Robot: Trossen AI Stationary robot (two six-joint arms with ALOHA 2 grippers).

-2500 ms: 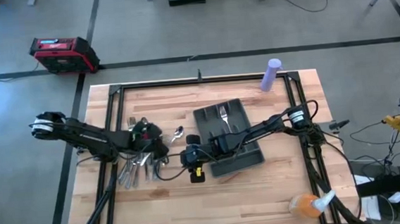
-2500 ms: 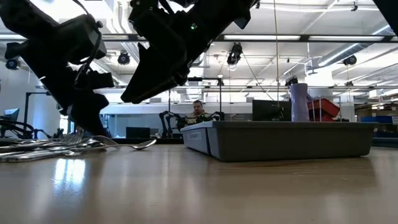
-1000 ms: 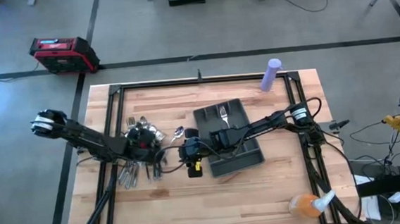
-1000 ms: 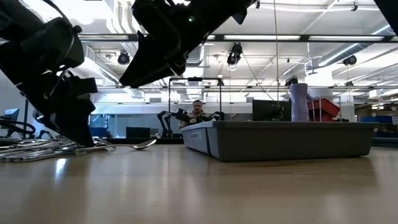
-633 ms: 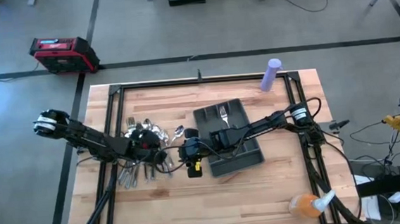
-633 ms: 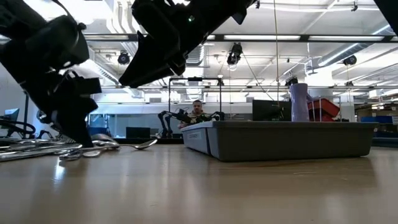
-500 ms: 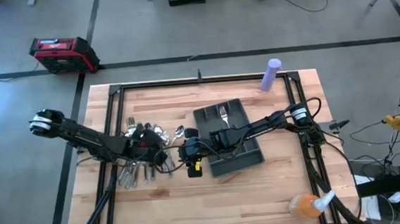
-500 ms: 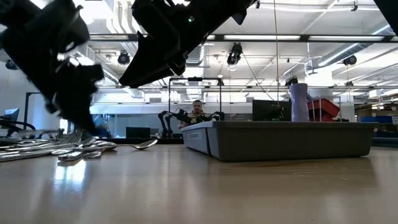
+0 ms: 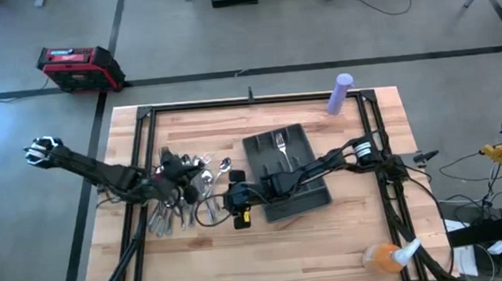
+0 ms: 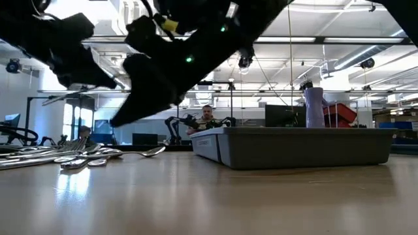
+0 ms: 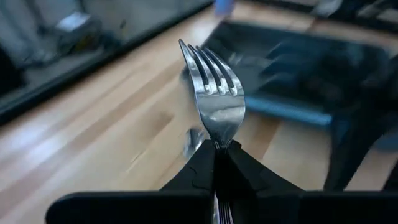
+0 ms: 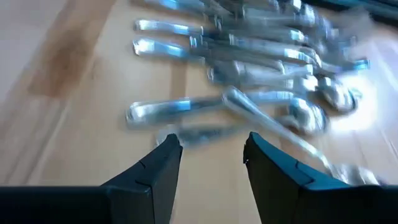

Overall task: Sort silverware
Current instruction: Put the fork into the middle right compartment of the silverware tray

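overhead, the left tool (image 9: 186,187) sat over the silverware (image 9: 184,196) heaped on the worktop (image 9: 329,241) left of the dark tray (image 9: 313,200). the right tool (image 9: 235,197) hovered just right of that heap, between it and the tray's near left corner. a fork (image 9: 279,142) lay in the tray's far end. a purple bottle (image 9: 340,93) stood at the far edge, an orange spray bottle (image 9: 385,256) lay at the near right corner, and a red case (image 9: 80,67) sat on the floor.

at worktop level, the silverware (image 10: 62,155) lay spread at the left, with one spoon (image 10: 147,152) reaching toward the tray (image 10: 300,145). both dark arms hung blurred above the heap. a person (image 10: 207,115) sat far behind.

from the left wrist, the left tool (image 11: 217,163) was clenched on a fork (image 11: 214,99), its tines pointing away, lifted clear of the worktop (image 11: 93,137), with the tray (image 11: 311,68) blurred beyond.

from the right wrist, the right tool (image 12: 208,158) was released, fingers (image 12: 163,163) apart and grasping nothing, with the silverware (image 12: 249,68) lying just ahead on the wood.
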